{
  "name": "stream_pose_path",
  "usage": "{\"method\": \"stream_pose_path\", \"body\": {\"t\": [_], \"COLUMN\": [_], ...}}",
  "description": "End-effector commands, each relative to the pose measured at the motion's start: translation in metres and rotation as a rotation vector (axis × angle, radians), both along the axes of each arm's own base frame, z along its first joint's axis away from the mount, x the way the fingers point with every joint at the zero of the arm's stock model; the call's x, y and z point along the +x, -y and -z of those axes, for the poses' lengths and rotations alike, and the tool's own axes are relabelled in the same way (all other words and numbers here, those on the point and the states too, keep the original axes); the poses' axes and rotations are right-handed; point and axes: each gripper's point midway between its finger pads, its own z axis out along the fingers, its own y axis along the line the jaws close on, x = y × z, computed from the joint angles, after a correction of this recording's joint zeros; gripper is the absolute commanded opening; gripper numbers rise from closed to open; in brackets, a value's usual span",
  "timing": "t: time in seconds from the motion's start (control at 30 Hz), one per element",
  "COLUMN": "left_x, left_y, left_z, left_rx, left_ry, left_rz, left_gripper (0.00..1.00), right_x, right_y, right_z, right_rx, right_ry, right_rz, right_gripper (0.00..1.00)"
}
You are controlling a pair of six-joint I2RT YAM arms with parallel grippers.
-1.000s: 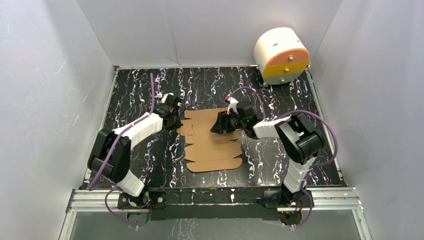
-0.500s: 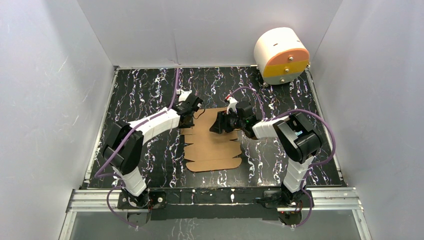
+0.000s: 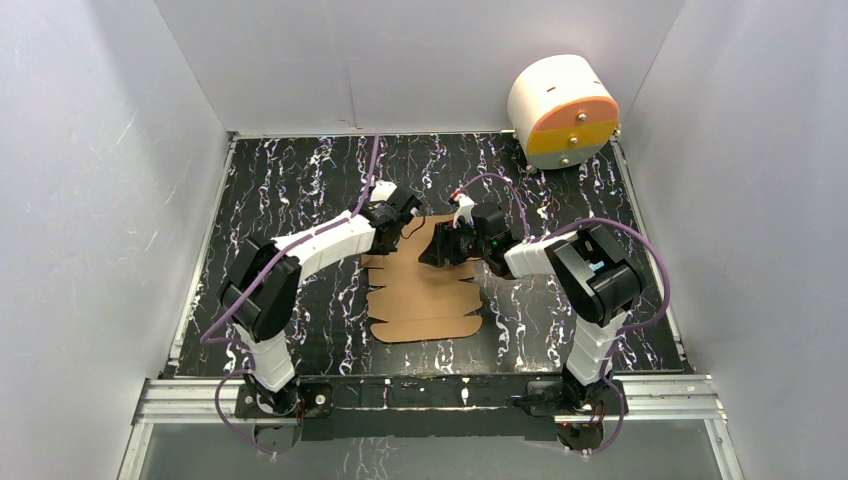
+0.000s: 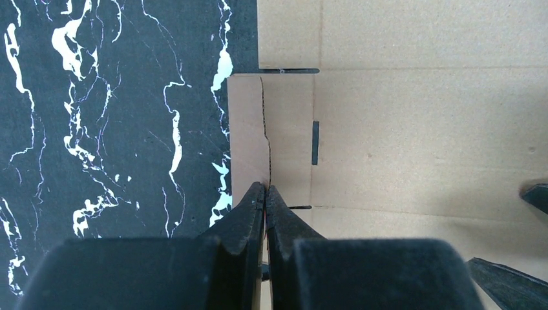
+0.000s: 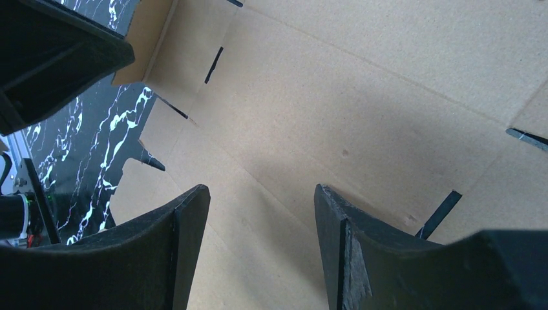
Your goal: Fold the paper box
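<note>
The paper box [image 3: 425, 290] is seen as a flat die-cut sheet of brown cardboard, laid on the black marbled table [image 3: 290, 170] between the two arms, with its notched flaps spread out except a narrow one on the left, which is raised and folding inward. Its place on the table is unchanged from the earlier frames.

The left gripper [image 4: 265, 188] is clenched, its two fingertips pressed together on the edge of the raised flap. A second ago it was held at the outer edge of this flap. Since then it has been carried to the right and slightly farther from the bases, and it is now placed over the far left part of the sheet. In the left wrist view its closed tips are found at a narrow side flap, beside a short slot, right at the cardboard's left border.

The right gripper [image 5: 262, 190] is held open over the far right part of the sheet, with bare cardboard visible between its fingers and nothing grasped. Its position is hardly altered over the last second.

A white cylinder [image 3: 562, 108] with an orange-and-yellow face is left at the far right corner, well apart from the sheet.
</note>
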Motion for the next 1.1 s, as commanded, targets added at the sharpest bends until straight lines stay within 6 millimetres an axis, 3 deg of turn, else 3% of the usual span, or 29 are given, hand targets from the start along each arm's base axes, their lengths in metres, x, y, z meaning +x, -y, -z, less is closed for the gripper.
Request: {"method": "stream_pose_path", "body": {"t": [0.0, 0.63, 0.87, 1.07], "left_x": [0.006, 0.003, 0.006, -0.001], "left_y": [0.007, 0.063, 0.066, 0.054], "left_z": [-0.013, -0.021, -0.019, -0.04], "left_rx": [0.033, 0.075, 0.102, 0.085], "left_ry": [0.039, 0.055, 0.055, 0.117], "left_rz": [0.009, 0.107, 0.107, 0.071], "left_gripper": [0.0, 0.04, 0.08, 0.16], "right_x": [-0.003, -0.001, -0.001, -0.001], "right_y": [-0.002, 0.004, 0.005, 0.004], "right_z": [0.008, 0.003, 0.006, 0.005], "right_rx": [-0.013, 0.003, 0.007, 0.011], "right_ry": [-0.012, 0.01, 0.002, 0.007], "right_rz": [-0.001, 0.058, 0.071, 0.062], "right_gripper": [0.7, 0.71, 0.71, 0.71]}}
